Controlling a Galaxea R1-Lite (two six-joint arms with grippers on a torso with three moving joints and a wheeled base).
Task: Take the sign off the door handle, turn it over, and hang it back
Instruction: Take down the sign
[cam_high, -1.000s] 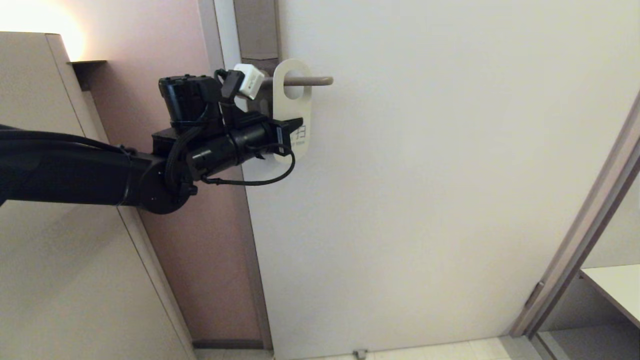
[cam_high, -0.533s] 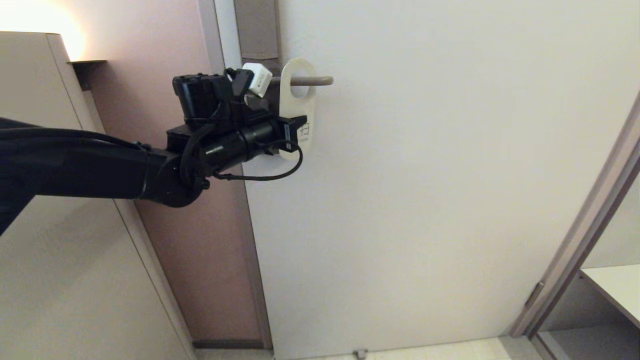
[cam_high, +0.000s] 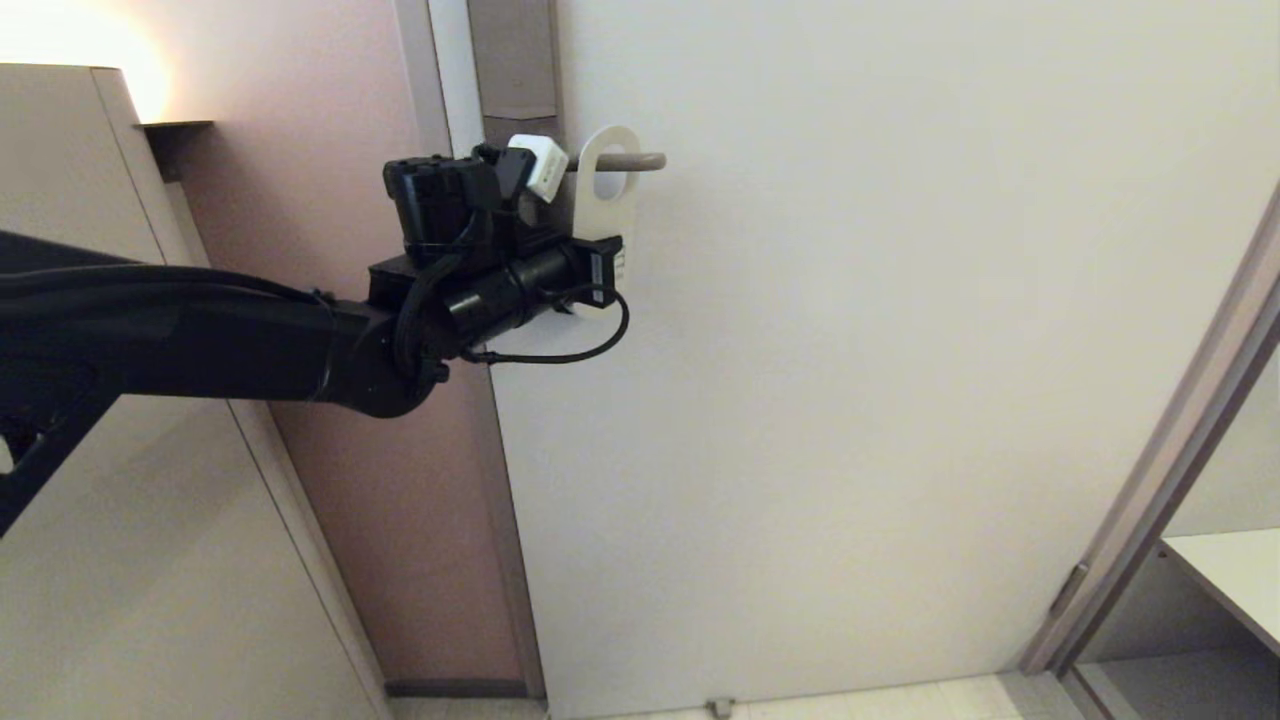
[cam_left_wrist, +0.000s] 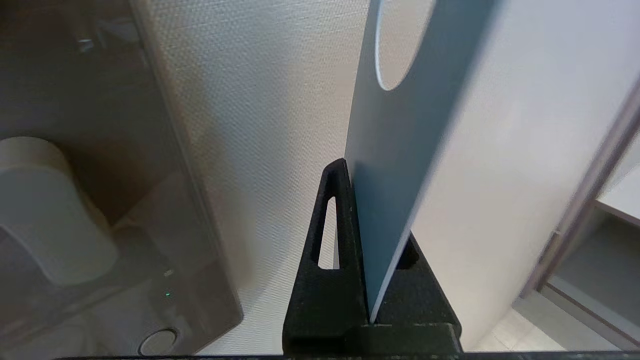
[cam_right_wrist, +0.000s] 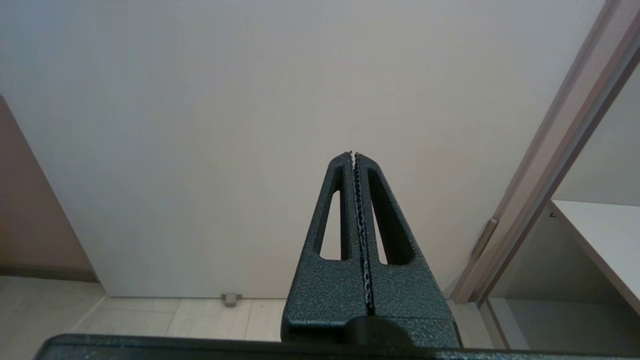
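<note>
The sign (cam_high: 606, 205) hangs by its oval hole on the door handle (cam_high: 640, 161), a slim beige lever, and stands swung out from the door. Its white face shows in the head view. Its blue face (cam_left_wrist: 400, 150) shows in the left wrist view. My left gripper (cam_high: 612, 262) is shut on the sign's lower end, one finger (cam_left_wrist: 340, 210) on the blue face and the other behind it. The grey-brown backplate (cam_high: 512, 60) rises above my wrist. My right gripper (cam_right_wrist: 354, 155) is shut and empty, low in front of the door, out of the head view.
The pale door (cam_high: 850, 350) fills the view. A beige cabinet (cam_high: 70, 300) stands at the left. The door frame (cam_high: 1170, 460) and a white shelf (cam_high: 1230, 575) are at the lower right. A small doorstop (cam_high: 718, 707) sits on the floor.
My left arm has moved right, sliding the sign along the lever towards its free end. The sign has turned more edge-on to the head camera.
</note>
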